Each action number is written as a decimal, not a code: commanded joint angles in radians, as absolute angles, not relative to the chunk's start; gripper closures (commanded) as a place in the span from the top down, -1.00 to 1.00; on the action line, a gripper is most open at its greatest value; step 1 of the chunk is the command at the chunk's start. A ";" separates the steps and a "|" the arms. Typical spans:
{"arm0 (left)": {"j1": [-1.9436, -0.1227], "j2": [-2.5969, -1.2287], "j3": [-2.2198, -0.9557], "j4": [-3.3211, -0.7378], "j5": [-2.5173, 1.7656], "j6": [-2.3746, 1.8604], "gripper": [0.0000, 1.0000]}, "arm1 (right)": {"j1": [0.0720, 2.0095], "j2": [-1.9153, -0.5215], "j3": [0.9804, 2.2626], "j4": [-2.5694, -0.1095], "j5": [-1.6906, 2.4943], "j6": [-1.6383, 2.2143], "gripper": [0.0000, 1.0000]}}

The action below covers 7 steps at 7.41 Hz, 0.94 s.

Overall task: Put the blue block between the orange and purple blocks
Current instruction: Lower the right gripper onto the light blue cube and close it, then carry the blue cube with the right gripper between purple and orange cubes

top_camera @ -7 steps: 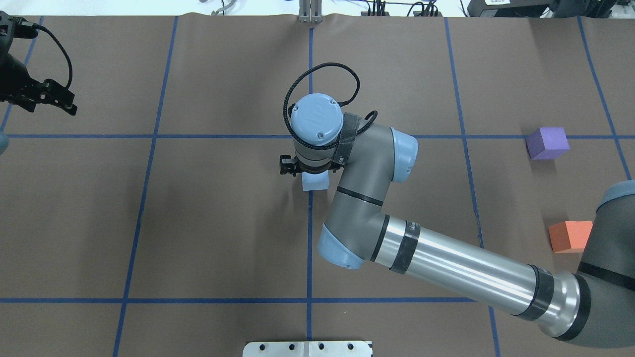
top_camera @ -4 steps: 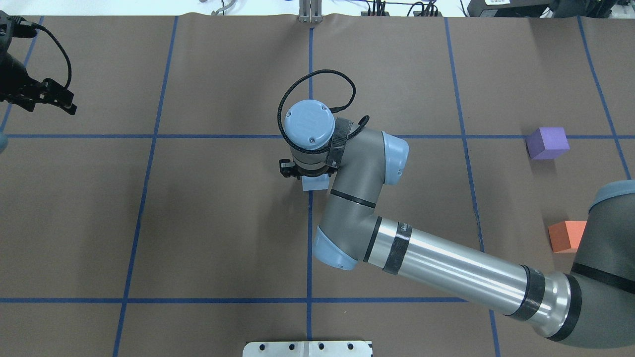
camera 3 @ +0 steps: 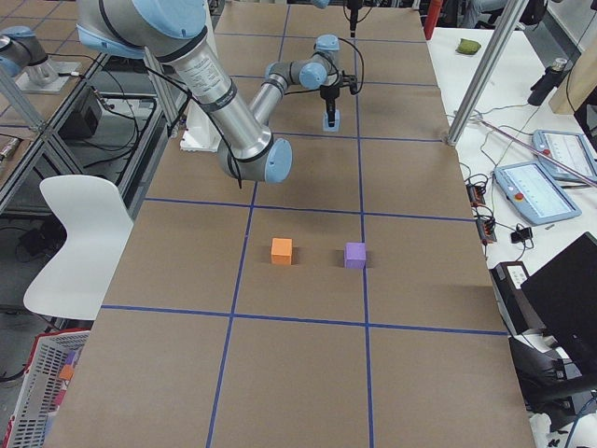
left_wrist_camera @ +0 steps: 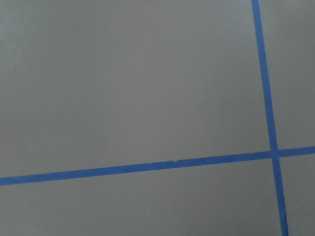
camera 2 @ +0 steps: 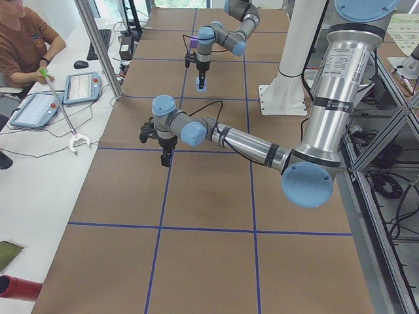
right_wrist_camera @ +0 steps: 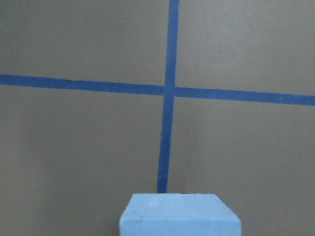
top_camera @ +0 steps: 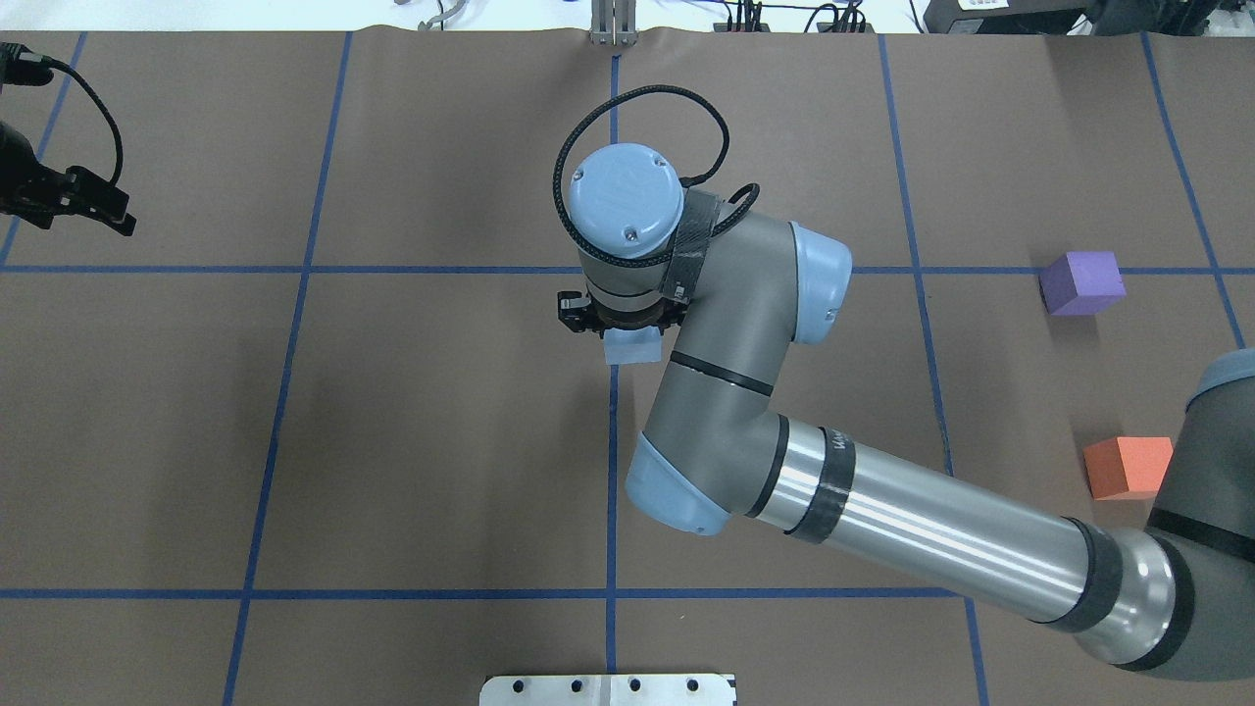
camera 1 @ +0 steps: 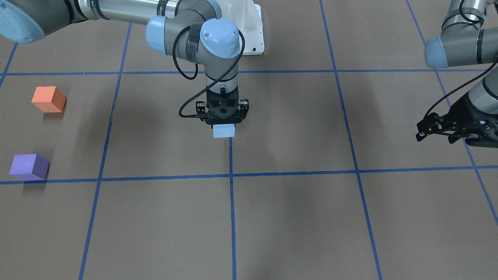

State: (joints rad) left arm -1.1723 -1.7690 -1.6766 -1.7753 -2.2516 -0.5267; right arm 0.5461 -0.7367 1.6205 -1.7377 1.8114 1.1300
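Note:
My right gripper [camera 1: 224, 124] points straight down near the table's middle and is shut on the light blue block [camera 1: 224, 131], held just above the brown paper; the block also shows in the overhead view [top_camera: 632, 345] and at the bottom of the right wrist view [right_wrist_camera: 179, 215]. The orange block [camera 1: 48, 99] and the purple block [camera 1: 29, 167] sit apart on the robot's right side, with a gap between them; both show in the overhead view, orange [top_camera: 1128, 468] and purple [top_camera: 1081, 282]. My left gripper [camera 1: 439, 130] hangs open and empty at the far left.
Blue tape lines divide the brown table cover into a grid. The white robot base plate [camera 1: 255, 27] sits at the robot's edge. An operator [camera 2: 23, 46] sits beside tablets at the table's side. My right forearm [top_camera: 931, 529] runs close to the orange block.
My right gripper closed on the blue block, then rose with it. My left gripper stayed near the far left edge.

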 commanded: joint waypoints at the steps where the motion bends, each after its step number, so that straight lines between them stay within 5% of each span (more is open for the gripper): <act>1: -1.209 -1.746 -1.675 -1.787 -2.247 -0.500 1.00 | 0.662 -0.986 1.950 -1.842 1.879 0.994 -1.00; 4: -1.339 -1.665 -1.667 -1.770 -2.261 -0.131 1.00 | 0.852 -1.233 1.999 -1.777 1.978 0.706 -1.00; 7: -1.379 -1.573 -1.667 -1.788 -2.273 -0.103 1.00 | 1.015 -1.573 1.903 -1.279 2.165 0.650 -1.00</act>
State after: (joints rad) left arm -1.3623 -1.6220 -1.6681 -1.7770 -2.2752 -0.1198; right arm 0.9463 -1.4430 1.9649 -1.4949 2.0863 0.6702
